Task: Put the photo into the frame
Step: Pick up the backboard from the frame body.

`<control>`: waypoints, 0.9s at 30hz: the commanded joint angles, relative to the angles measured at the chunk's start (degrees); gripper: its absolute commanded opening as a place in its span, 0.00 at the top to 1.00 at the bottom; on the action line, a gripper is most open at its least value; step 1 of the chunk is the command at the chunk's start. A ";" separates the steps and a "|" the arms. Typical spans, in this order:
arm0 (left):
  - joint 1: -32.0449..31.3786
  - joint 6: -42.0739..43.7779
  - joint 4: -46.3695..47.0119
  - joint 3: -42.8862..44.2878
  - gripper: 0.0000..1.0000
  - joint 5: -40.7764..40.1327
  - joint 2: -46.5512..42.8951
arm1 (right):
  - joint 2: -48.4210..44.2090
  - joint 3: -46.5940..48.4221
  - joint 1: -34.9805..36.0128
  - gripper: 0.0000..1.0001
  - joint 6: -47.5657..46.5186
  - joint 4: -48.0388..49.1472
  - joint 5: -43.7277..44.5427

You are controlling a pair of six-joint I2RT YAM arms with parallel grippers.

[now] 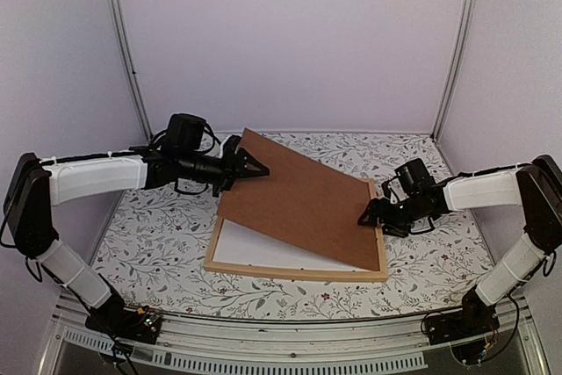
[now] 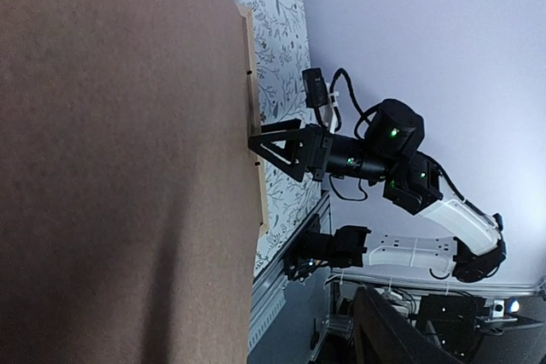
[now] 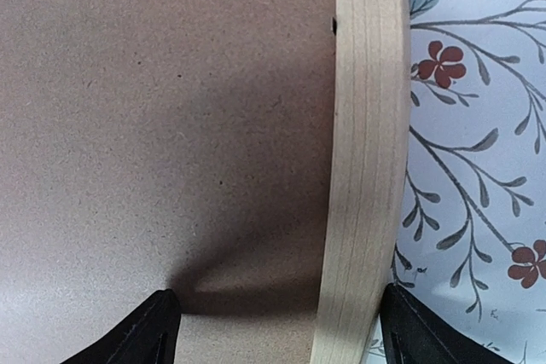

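Observation:
The light wood frame (image 1: 299,271) lies flat on the table. A white sheet (image 1: 255,249) fills its near left part; I cannot tell whether it is the photo. A brown backing board (image 1: 307,199) slants over it, far left corner raised, right edge down by the frame's right bar (image 3: 363,168). My left gripper (image 1: 253,167) is at the raised corner; the board (image 2: 111,159) fills about the left half of its wrist view and no fingers show there. My right gripper (image 1: 369,215) is open, its fingertips (image 3: 149,334) straddling the board's edge (image 3: 171,125) and the bar.
The tabletop is a floral-patterned cloth (image 1: 158,234). White walls close in the back and sides. A metal rail (image 1: 281,340) runs along the near edge, between the two arm bases.

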 commanded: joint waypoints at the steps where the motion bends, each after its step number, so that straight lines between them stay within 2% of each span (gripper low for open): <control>1: 1.01 8.11 -8.31 3.07 0.31 -0.32 -0.42 | -0.35 -0.91 2.17 0.17 -1.53 -1.55 -4.59; 7: 2.49 13.26 -13.38 4.20 0.28 -0.53 -0.04 | -0.44 -0.12 2.02 0.17 -2.11 -2.64 -4.29; 18: 6.35 16.79 -15.96 3.39 0.28 1.69 -2.02 | -0.60 -0.27 1.80 0.17 -2.30 -3.07 -4.00; 21: 6.84 16.60 -15.25 2.33 0.33 2.61 -1.94 | -0.50 -0.27 1.77 0.17 -2.34 -3.04 -4.02; 27: 8.54 14.94 -11.22 -0.77 0.54 5.39 -3.00 | -0.76 -0.28 1.79 0.17 -2.37 -3.37 -3.93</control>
